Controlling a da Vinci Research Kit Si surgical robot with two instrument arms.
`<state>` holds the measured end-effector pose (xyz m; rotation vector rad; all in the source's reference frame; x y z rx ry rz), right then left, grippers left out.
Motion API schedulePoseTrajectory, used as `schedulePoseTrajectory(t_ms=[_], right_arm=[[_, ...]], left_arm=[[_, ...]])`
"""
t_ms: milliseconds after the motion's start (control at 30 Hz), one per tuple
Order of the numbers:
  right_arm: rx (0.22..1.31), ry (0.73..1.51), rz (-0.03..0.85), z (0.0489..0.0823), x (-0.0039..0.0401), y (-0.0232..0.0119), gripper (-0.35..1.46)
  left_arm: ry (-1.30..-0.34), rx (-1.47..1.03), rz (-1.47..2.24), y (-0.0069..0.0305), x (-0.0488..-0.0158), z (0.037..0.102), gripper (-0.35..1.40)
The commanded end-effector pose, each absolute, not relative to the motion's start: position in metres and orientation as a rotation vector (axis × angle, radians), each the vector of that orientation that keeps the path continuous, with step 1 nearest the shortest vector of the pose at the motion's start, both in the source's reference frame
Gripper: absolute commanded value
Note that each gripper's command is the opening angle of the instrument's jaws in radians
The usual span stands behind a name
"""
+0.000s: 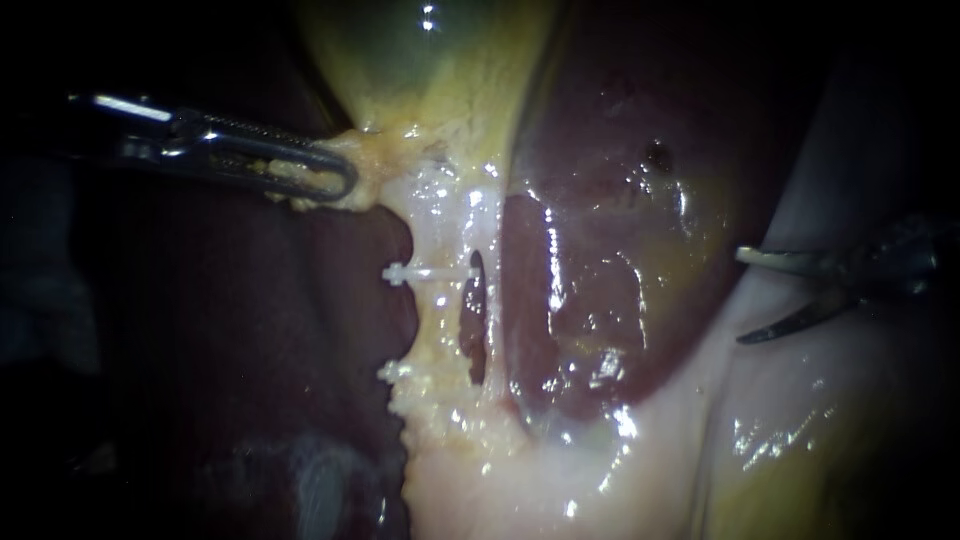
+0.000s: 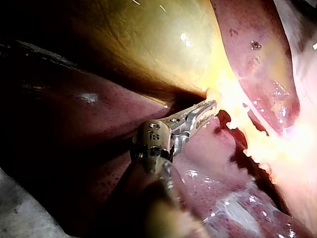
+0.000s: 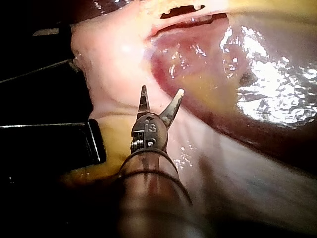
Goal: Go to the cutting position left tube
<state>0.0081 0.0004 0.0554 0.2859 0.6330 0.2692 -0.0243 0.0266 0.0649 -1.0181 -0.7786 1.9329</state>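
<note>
The left tube [image 1: 432, 310] is the pale strand running down from the gallbladder [image 1: 430, 70], just to the left of a dark slit-shaped gap [image 1: 476, 300] in the tissue. Two white clips sit across it. The upper clip [image 1: 430, 272] reaches across to the gap, and the lower clip [image 1: 395, 372] shows at the strand's left edge among fatty lumps. A bare stretch of tube lies between them.

To the right of the gap the liver [image 1: 600, 250] bulges, wet and dark red, with pale tissue wrapping below and beside it.

My left instrument [image 1: 335, 180] comes in above the tube. Its jaws are clamped on the yellow fatty tissue [image 1: 375, 165] where the gallbladder narrows. My left wrist view shows the same grip: the jaws [image 2: 205, 110] are closed on that bright yellow tissue, with the gallbladder's rounded wall beyond them.

My right instrument [image 1: 742, 297] has two curved blades spread apart with nothing between them. It hovers over the pale tissue, well apart from the tube, with the liver between them. In the right wrist view the parted blades [image 3: 162, 91] point towards pale tissue, with red liver ahead and to one side.
</note>
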Motion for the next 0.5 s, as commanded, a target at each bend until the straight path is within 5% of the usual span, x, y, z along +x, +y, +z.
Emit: schedulePoseTrajectory(t_ms=[33,500], right_arm=[[0.286,0.633,0.269,0.0554,0.0081,0.0004,1.41],[0.285,0.632,0.271,0.0555,0.0081,0.0004,1.41]], left_arm=[[-0.78,-1.018,1.933,0.0267,-0.0242,0.0647,-0.35],[-0.775,-1.043,1.89,0.0278,-0.0198,0.0574,-0.35]])
